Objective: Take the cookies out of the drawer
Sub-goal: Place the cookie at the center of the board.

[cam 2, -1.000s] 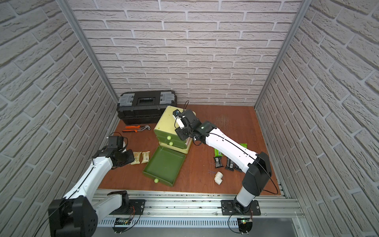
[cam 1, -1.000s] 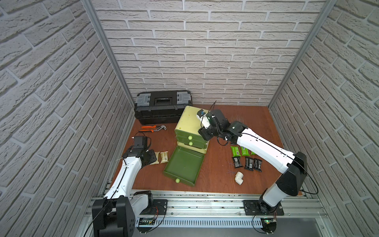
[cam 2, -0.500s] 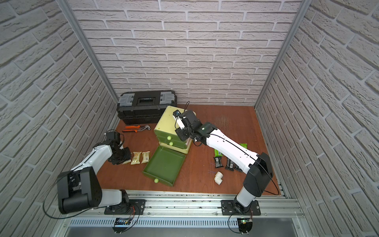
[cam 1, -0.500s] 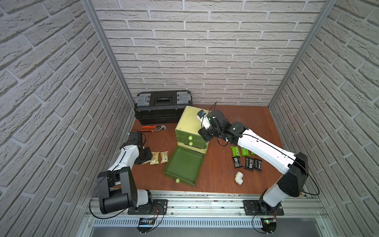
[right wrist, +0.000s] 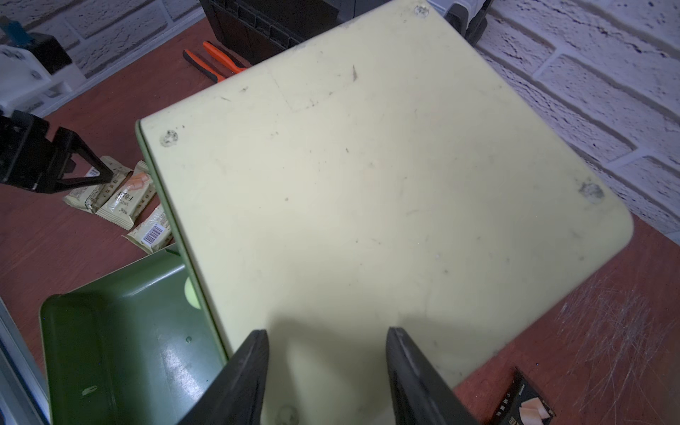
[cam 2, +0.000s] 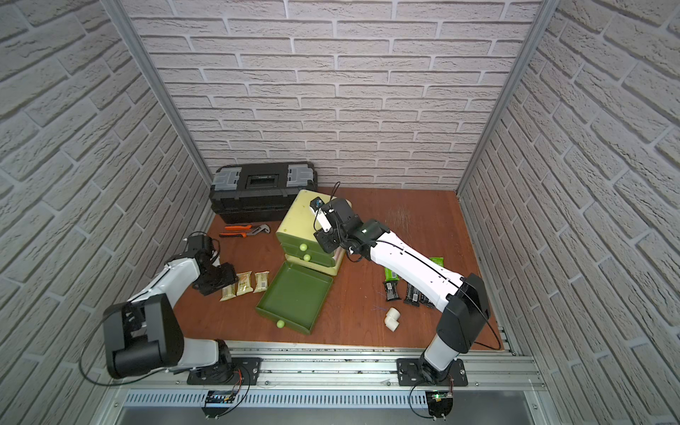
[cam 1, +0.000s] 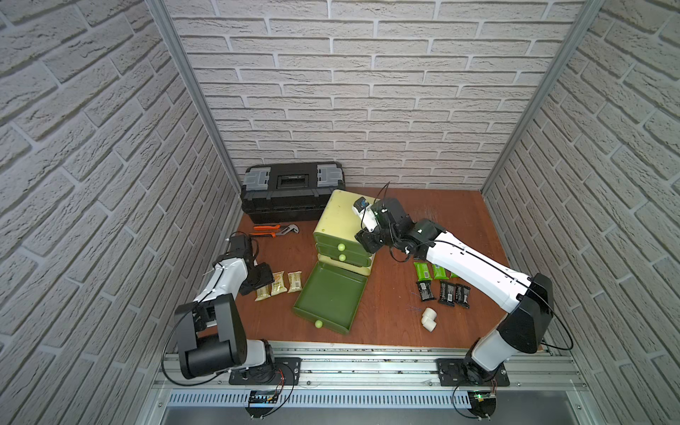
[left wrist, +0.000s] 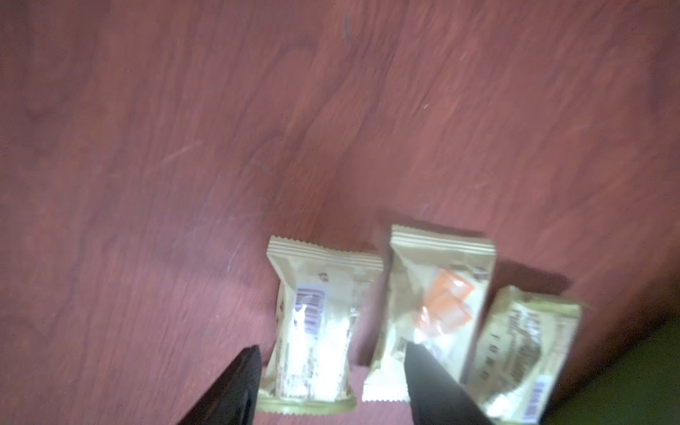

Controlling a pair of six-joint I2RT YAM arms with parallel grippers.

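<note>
1. Cookies lie out on the tabletop (cam 1: pixel 390 305). 3 beige packets (cam 1: pixel 279 288) sit in a row just beside the drawer (cam 1: pixel 331 294), on the left arm's side. The green packets (cam 1: pixel 422 271) and black packets (cam 1: pixel 447 292) lie on the drawer's other side, partly under the right arm.
2. The drawer sits pulled out in front of the cabinet (cam 1: pixel 335 217), its green floor bare.
3. The left hand (left wrist: pixel 331 347) hangs low over the beige row with its fingers apart. 1 finger is on each side of the end packet, which lies flat and is not gripped.
4. The right hand (right wrist: pixel 327 331) hovers over the cabinet's pale top, fingers spread, with nothing between them.
5. A toolbox (cam 1: pixel 292 191) stands at the back wall with pliers (cam 1: pixel 274 230) in front of it. A white pipe elbow (cam 1: pixel 428 318) lies near the black packets.
</note>
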